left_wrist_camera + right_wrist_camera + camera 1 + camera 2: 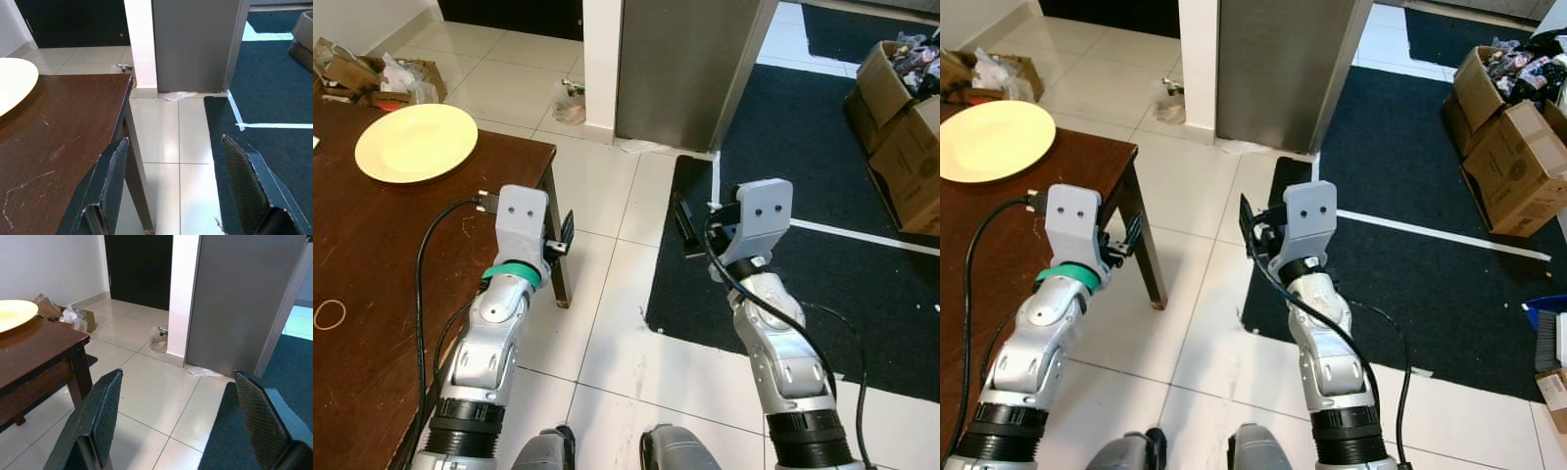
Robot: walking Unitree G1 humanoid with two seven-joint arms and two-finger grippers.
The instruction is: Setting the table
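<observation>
One yellow plate (416, 142) on table (372, 264), beyond left jaws (560, 238)

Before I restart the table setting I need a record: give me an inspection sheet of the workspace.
Surface: dark wooden table, scratched.
Job's things: yellow plate near the table's far corner.
Clutter: rubber band on the table; cardboard boxes on the floor.
End effectors: left end effector open, held past the table's edge; right end effector open, above the floor.
Cables: black cable along the left arm.
Surroundings: white tiles, dark rug.

One yellow plate (416, 142), one wooden table (372, 284), one rubber band (329, 314), two empty pincers.
</observation>
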